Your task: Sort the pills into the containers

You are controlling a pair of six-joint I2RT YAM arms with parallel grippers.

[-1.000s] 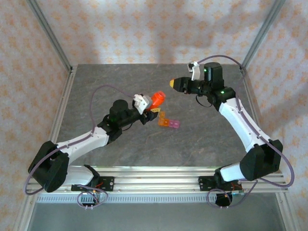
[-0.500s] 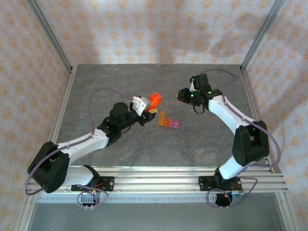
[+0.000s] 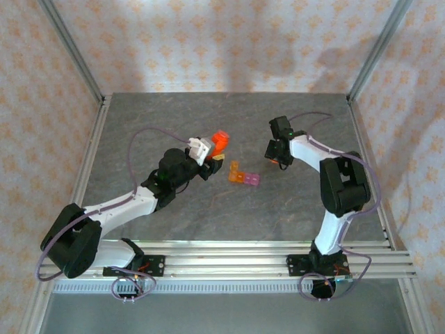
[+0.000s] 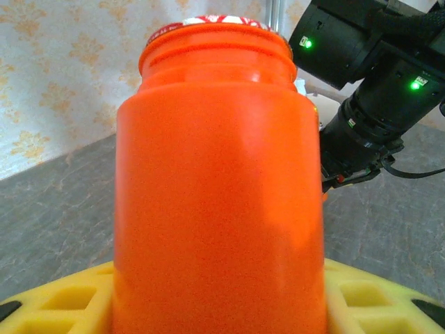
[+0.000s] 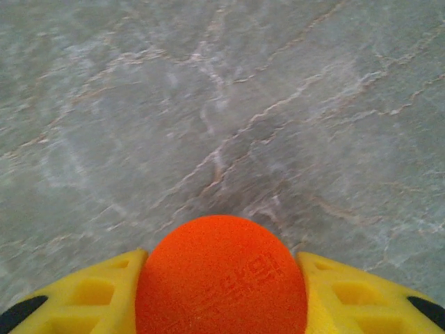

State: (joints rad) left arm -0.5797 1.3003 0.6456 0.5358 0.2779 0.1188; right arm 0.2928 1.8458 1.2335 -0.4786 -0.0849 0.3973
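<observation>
The containers [image 3: 243,177] sit mid-table, two tiny see-through boxes touching side by side, the orange box [image 3: 236,172] on the left and the pink box [image 3: 252,179] on the right; no pills can be made out in them or on the grey table [image 3: 208,216].

Just beside them, up and to the left, the left gripper [image 3: 217,153] is clamped on a taller orange bottle [image 4: 219,195], held off the table with its yellow fingers [image 4: 62,303] pressed to both sides.

To the right of the boxes the right gripper [image 3: 273,149] hangs low over bare table, closed on a round orange cap [image 5: 221,278], most likely the bottle's.

The step in hand looks like opening the bottle and putting the cap aside.

Next would be bringing the bottle's mouth over one box and tipping it slowly; the boxes are small against that mouth, so pills could easily spill past.
</observation>
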